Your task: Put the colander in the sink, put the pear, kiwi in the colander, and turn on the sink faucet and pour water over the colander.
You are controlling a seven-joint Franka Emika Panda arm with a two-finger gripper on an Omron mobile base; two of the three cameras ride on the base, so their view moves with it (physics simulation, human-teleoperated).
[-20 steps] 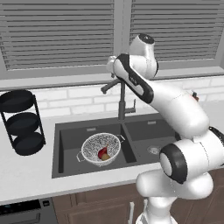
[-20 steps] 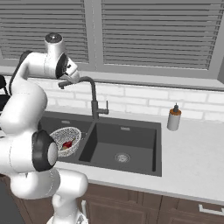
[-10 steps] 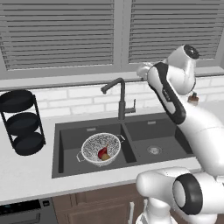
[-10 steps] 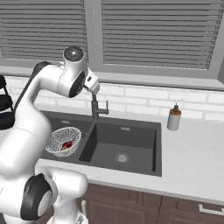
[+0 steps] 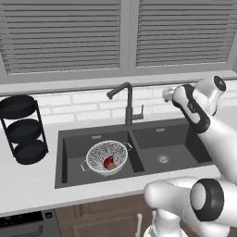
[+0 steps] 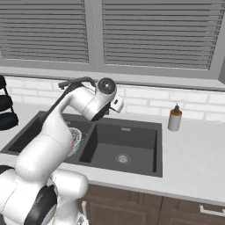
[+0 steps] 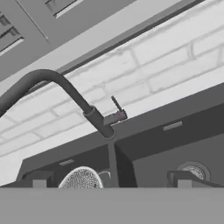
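Observation:
The colander [image 5: 106, 156] stands in the left basin of the dark sink [image 5: 176, 139], and the red pear [image 5: 109, 162] lies inside it. I can make out the kiwi beside the pear. The faucet [image 5: 127, 104] rises behind the divider, its spout angled left over the colander's basin. My gripper [image 5: 166, 94] hangs open and empty in the air above the right basin, to the right of the faucet. In the hand view its fingertips [image 7: 39, 179] stand wide apart, facing the faucet [image 7: 70, 89], its side lever [image 7: 116, 106] and the colander's rim [image 7: 81, 179]. The right base view shows the gripper [image 6: 117, 103] over the sink [image 6: 127, 132].
A black three-tier rack [image 5: 22, 129] stands on the counter left of the sink. A soap dispenser bottle [image 6: 175, 118] sits on the counter to the right. Behind the sink run a white brick backsplash and a window with shut blinds.
The arm has swung from the left side of the faucet across to the right, now above the right basin. The gripper stays open. Colander and pear have not moved.

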